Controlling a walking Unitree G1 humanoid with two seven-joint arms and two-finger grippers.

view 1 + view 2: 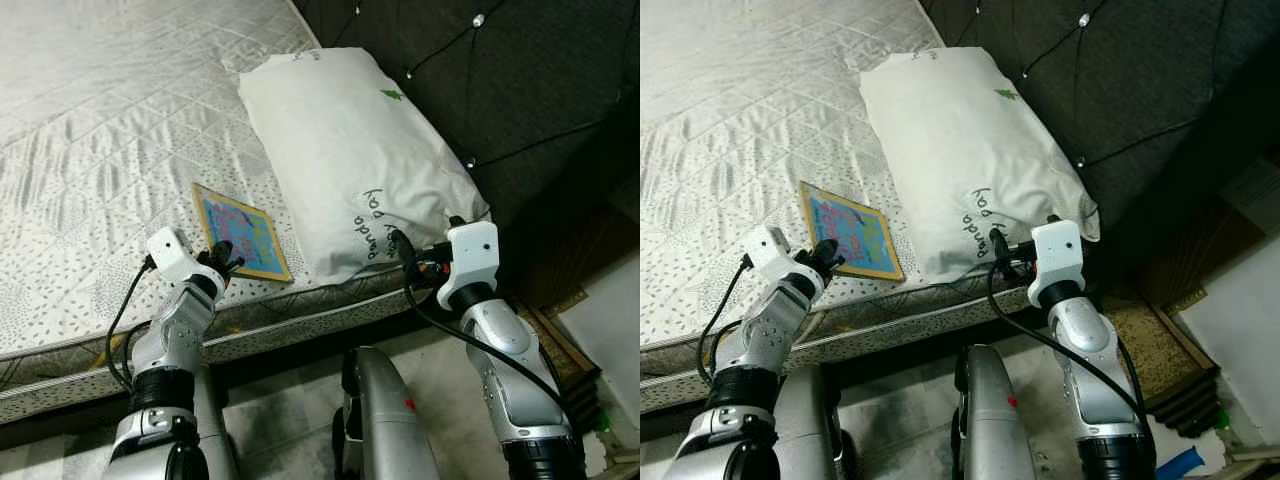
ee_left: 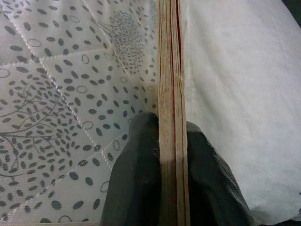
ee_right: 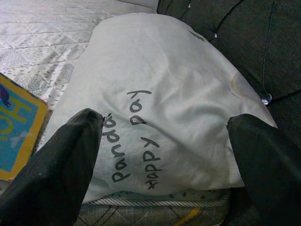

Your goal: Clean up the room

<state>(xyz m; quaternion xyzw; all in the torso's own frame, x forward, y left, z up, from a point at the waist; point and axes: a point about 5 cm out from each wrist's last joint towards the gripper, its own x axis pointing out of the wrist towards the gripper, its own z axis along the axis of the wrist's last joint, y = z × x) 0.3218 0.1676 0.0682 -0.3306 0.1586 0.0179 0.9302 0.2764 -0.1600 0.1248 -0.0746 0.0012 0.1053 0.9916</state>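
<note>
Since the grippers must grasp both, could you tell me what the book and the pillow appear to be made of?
The book: probably stiff board with a printed colour cover; the left wrist view shows thick layered leaves between the fingers of the left gripper. The pillow: soft stuffed cloth, matte off-white, creased, with printed lettering.

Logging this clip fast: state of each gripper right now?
Left gripper: shut on the book at its edge.
Right gripper: open, empty, facing the pillow.

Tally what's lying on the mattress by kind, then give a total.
Pillow: 1
Book: 1, pinched at its near edge by the left gripper
Total: 2
The right gripper is open at the pillow's near end.
</note>
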